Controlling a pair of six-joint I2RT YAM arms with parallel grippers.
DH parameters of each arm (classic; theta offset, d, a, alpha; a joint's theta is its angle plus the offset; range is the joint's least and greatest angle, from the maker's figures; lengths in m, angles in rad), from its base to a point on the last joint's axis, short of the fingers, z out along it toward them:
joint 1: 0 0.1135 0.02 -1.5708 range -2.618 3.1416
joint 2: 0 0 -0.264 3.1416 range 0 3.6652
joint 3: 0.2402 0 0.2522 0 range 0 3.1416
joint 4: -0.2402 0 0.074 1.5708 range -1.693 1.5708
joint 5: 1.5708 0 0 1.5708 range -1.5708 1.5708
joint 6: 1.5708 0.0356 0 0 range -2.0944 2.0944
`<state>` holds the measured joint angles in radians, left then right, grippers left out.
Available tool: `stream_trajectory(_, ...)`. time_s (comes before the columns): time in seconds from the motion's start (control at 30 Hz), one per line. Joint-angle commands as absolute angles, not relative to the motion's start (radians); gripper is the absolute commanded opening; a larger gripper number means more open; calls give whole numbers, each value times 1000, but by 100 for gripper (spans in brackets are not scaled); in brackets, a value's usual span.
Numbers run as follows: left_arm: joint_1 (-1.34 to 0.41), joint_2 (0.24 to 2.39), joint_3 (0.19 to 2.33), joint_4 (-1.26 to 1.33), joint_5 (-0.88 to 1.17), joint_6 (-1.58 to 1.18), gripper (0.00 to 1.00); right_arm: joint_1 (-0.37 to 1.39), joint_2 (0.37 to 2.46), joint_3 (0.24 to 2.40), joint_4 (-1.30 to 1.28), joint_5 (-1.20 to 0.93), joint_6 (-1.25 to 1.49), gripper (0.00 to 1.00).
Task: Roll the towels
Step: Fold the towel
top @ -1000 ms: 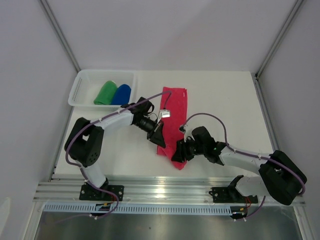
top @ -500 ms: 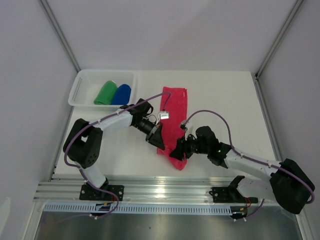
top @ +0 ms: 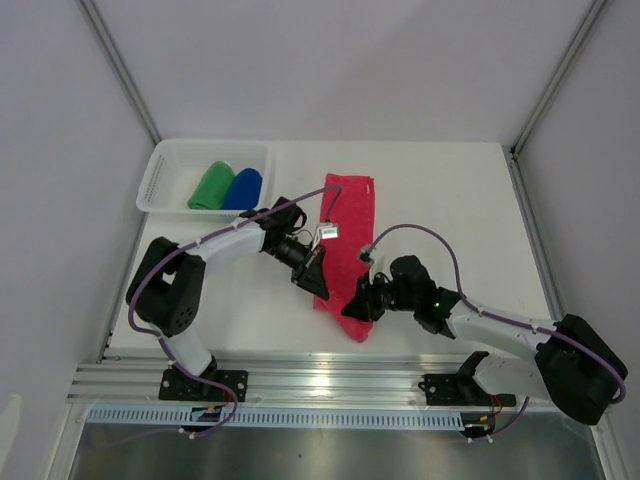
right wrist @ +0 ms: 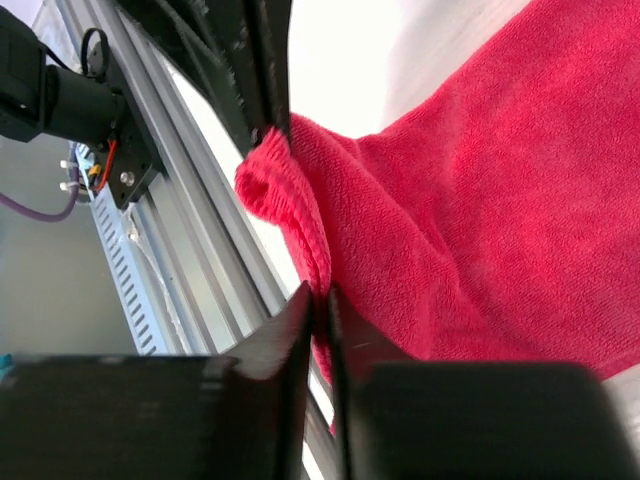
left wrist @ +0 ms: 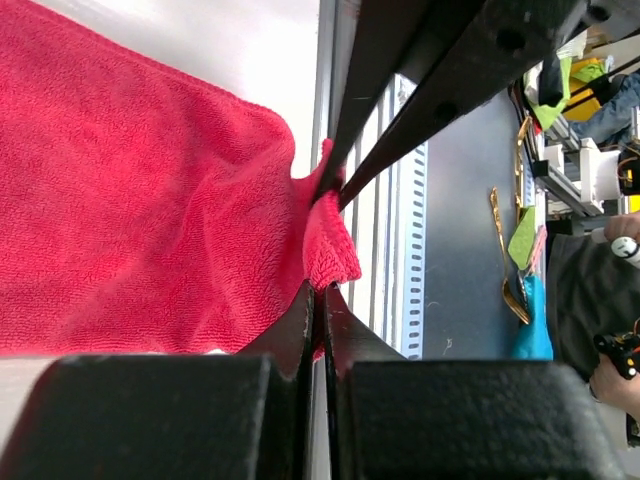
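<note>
The pink-red towel [top: 348, 235] lay spread lengthwise on the counter [top: 450, 200], its near corners bunched up; the green towel [top: 211, 186] and blue towel [top: 243, 188] sat rolled, side by side, in the basket [top: 160, 165].

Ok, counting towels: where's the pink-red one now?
Top view: the pink-red towel lies mid-table, right of the white basket, near end pinched by left gripper and right gripper.

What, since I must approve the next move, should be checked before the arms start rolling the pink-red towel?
1. Grip of left gripper on the near edge of the pink-red towel: ok, shut on it.
2. Grip of right gripper on the same edge: ok, shut on it.
3. Towel's far part flat on the table: ok.
4. Green towel and blue towel rolled in the basket, out of the way: ok.
5. Both grips equally deep: cannot tell.
</note>
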<state>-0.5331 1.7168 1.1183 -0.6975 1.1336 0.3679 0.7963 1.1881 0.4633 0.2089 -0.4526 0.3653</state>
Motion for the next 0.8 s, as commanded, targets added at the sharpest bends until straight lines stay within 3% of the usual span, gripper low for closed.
stream_trajectory(0.0,-525,1710,1138,-689,1109,390,1,798,1126,431,225,-433,400,9)
stream_trajectory(0.03,-525,1724,1141,-698,1105,390,1,796,1120,431,227,-427,402,6)
stream_trajectory(0.1,-523,1733,1149,-703,1103,394,16,796,1117,436,229,-420,391,1)
stream_trajectory(0.13,-526,1735,1150,-700,1100,403,32,796,1123,445,230,-423,387,0)
stream_trajectory(0.17,-528,1736,1150,-698,1098,414,38,795,1127,449,230,-425,382,0)
stream_trajectory(0.27,-546,1741,1167,-710,1085,455,51,792,1164,477,212,-442,361,0)
stream_trajectory(0.47,-577,1755,1180,-710,1051,512,59,790,1195,509,196,-474,330,0)
stream_trajectory(0.53,-586,1753,1178,-716,1043,538,66,782,1193,518,186,-485,324,0)
stream_trajectory(0.7,-617,1744,1195,-729,1003,580,66,755,1201,525,187,-520,322,0)
stream_trajectory(0.77,-623,1747,1209,-718,956,568,59,755,1200,529,181,-522,308,0)
